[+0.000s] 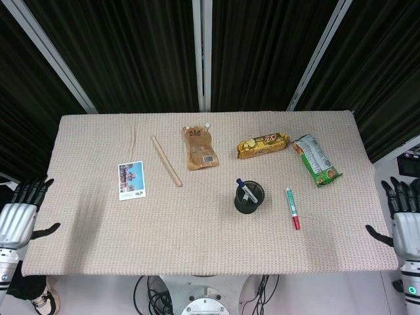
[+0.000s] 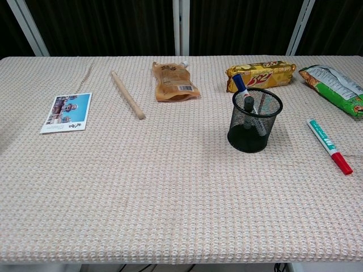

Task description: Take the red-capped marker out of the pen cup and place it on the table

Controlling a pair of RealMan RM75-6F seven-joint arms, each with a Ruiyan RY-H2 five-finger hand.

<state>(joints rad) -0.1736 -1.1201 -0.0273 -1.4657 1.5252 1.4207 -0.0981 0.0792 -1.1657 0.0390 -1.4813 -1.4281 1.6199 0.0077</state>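
Table [image 1: 197, 243], red-capped marker [image 1: 292, 208] lying right of pen cup [image 1: 249, 199]

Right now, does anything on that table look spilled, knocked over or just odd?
Nothing stands out. The pen cup stands upright with a blue-capped marker in it, the red-capped marker lies flat beside it, and the snack packets look closed and unspilled.

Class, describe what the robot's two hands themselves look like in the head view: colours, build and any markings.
Both the left hand and the right hand have a silver-grey metallic back with ridged panels and black fingers. Each sits on a white wrist section; a small green ring light shows on the right wrist. No sleeves or loose cables are visible.
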